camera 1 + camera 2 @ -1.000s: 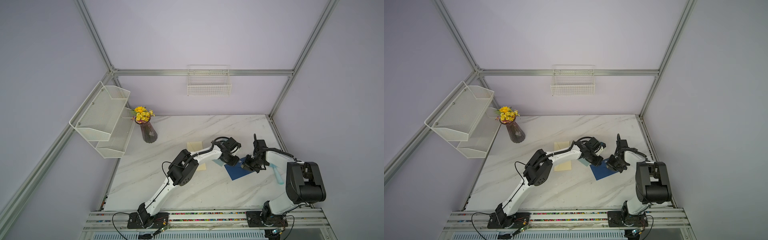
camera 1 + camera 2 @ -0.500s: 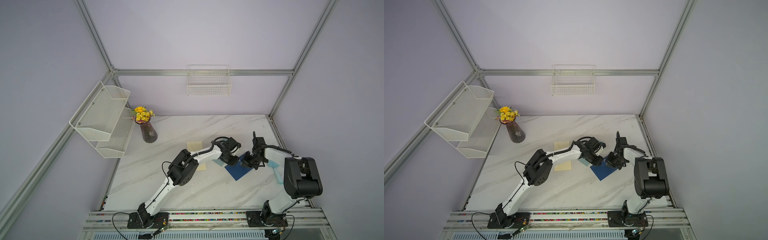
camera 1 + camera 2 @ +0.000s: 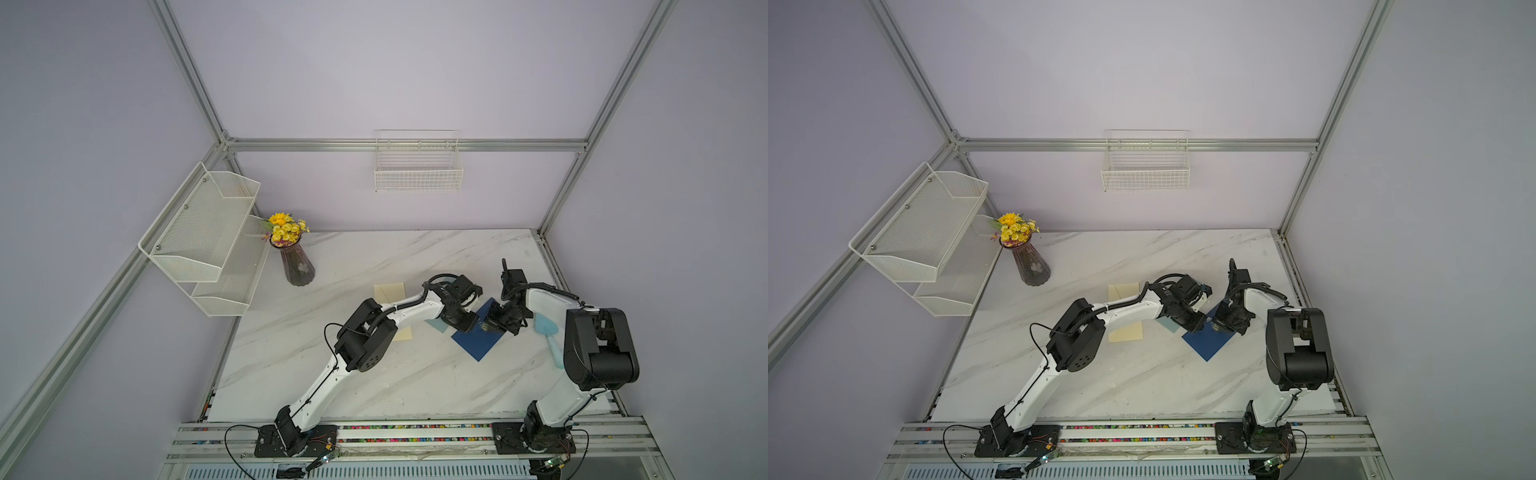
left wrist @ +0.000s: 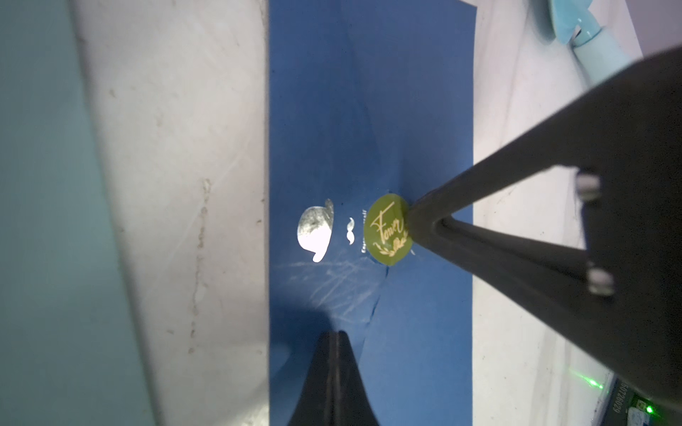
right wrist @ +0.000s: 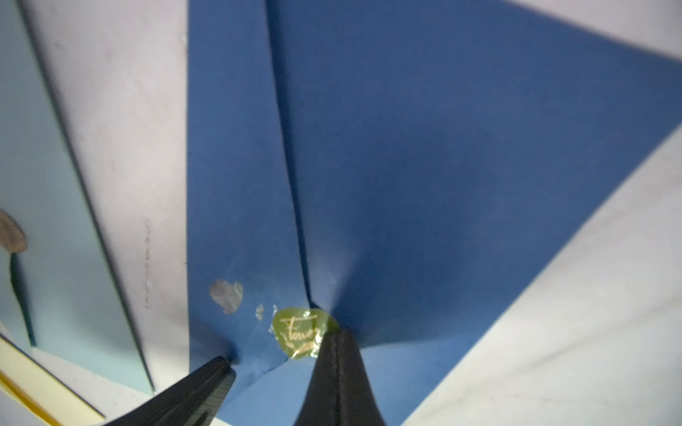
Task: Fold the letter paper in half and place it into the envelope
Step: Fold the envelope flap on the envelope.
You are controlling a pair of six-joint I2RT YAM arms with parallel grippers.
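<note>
I have two hands, and both are down on the blue envelope (image 3: 478, 343), which lies flat on the white bench (image 3: 374, 257), over on my right side.

My left hand (image 4: 337, 335) is squeezed all the way shut. It holds nothing. Its tip rests on the envelope close to one long edge.

My right hand (image 5: 339, 333) is squeezed shut too. Its tip is right at the round green and gold sticker (image 4: 385, 234), at the point of the envelope's flap. The blue paper puckers up a little there. I cannot tell if a bit of flap is pinched or if the tip only pushes on it.

A shiny silver hat (image 4: 315, 234) is printed just beside the sticker.

A second envelope, light blue, lies flat on the bench just beside the first, not in it. It has a flap and a round brown seal.

A cream paper (image 3: 388, 291) lies farther to my left, partly under my left arm.

A vase of yellow flowers (image 3: 297, 266) stands far off in the back left corner.
</note>
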